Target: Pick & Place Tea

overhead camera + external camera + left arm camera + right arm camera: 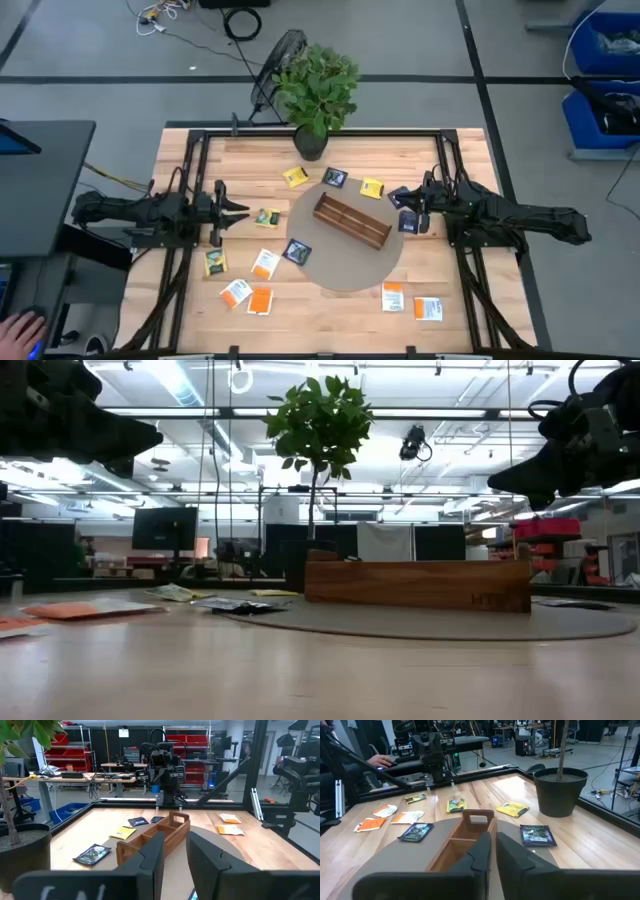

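Tea packets (267, 217) lie scattered flat on the bench (190, 300) around the wooden box (352, 221). Left hand (236, 209), fingers parted and empty, hovers just beside the nearest green packet; right hand (407, 199), nearly clenched and empty, waits opposite.

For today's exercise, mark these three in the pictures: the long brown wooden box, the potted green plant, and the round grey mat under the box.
Long brown wooden box (352, 222): high view, middle divider.
Potted green plant (318, 85): high view, leaves.
Round grey mat (340, 270): high view, bare near edge.
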Available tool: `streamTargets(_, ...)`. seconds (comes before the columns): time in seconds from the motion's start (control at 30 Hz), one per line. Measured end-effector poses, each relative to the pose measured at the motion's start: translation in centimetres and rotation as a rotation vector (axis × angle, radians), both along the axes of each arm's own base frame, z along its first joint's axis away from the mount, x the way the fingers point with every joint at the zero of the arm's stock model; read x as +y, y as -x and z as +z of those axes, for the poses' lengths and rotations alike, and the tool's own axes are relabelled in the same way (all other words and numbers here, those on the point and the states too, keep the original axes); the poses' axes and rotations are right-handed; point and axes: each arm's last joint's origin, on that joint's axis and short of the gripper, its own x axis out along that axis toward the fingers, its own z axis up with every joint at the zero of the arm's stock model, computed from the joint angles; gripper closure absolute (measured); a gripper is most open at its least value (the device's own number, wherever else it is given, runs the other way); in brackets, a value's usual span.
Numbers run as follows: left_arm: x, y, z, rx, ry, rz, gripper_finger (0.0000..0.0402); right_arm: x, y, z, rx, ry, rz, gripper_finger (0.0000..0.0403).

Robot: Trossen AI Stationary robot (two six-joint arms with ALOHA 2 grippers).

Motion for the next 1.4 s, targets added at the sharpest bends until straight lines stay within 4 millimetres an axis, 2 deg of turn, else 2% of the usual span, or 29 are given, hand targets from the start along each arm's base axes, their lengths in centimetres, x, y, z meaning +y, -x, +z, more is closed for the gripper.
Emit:
streamTargets(1.13, 0.01, 0.01, 0.21, -0.024, 0.028, 0.000, 0.0315, -0.01, 0.00, 0.01, -0.005, -0.022, -0.005, 0.0366)
streamTargets(1.27, 0.01, 0.01, 0.22, -0.024, 0.030, 0.000, 0.0315, -0.20, 0.04, 0.11, -0.007, 0.020, -0.070, 0.0366)
streamTargets(1.4, 0.01, 0.01, 0.22, -0.024, 0.029, 0.000, 0.0315, -0.22, 0.03, 0.19, -0.041, -0.087, -0.088, 0.0366)
